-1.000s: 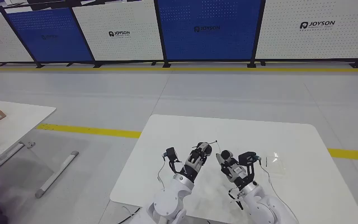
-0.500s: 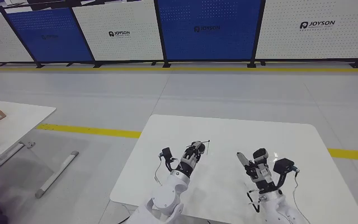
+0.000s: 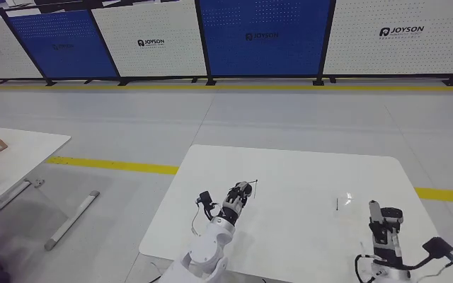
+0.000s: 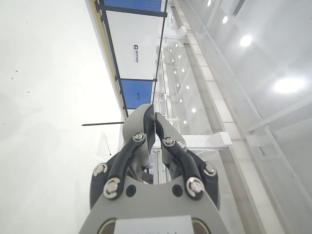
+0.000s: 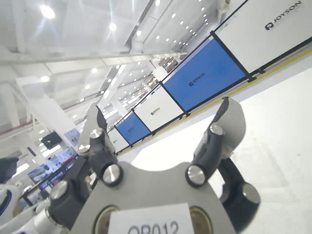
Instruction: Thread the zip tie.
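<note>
A thin black zip tie (image 3: 250,184) is pinched in my left gripper (image 3: 241,189), which is shut on it above the near left part of the white table (image 3: 297,163). In the left wrist view the zip tie (image 4: 102,123) sticks out sideways from the closed fingertips of the left gripper (image 4: 154,116). A second black zip tie (image 3: 337,204) lies flat on the table toward the right. My right gripper (image 3: 375,209) sits near the table's front right corner, apart from both ties. In its own wrist view the right gripper (image 5: 160,110) stands open with nothing between its fingers.
A clear plastic bag (image 3: 347,199) lies beside the loose zip tie; it also shows faintly as the bag (image 4: 101,144) in the left wrist view. Blue and white partition panels (image 3: 262,35) stand far behind the table.
The right arm has swung away from the left gripper to the table's front right corner. The left gripper, still holding its zip tie, has drifted slightly left.
</note>
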You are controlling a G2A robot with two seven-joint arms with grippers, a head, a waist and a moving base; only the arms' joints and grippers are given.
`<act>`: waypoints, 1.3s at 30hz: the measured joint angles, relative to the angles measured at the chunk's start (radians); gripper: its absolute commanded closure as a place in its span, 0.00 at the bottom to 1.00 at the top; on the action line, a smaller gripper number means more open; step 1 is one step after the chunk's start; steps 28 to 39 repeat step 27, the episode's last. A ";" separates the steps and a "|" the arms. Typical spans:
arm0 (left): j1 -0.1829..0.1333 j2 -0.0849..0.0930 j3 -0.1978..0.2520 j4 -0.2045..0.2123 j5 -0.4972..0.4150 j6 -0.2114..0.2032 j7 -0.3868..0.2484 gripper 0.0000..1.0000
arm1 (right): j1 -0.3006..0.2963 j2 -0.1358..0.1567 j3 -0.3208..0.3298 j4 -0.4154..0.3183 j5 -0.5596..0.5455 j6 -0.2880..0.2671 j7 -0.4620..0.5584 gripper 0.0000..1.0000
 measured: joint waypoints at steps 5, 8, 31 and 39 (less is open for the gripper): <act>0.003 0.001 0.001 -0.003 0.016 0.005 -0.009 1.00 | -0.003 0.000 0.007 0.006 0.045 0.000 0.016 0.00; 0.003 0.001 0.001 -0.002 0.016 0.005 -0.009 1.00 | -0.003 0.000 0.007 0.006 0.043 0.000 0.015 0.00; 0.003 0.001 0.001 -0.002 0.016 0.004 -0.009 1.00 | -0.003 0.000 0.007 0.006 0.043 0.000 0.015 0.00; 0.003 0.001 0.001 -0.002 0.016 0.004 -0.009 1.00 | -0.003 0.000 0.007 0.006 0.043 0.000 0.015 0.00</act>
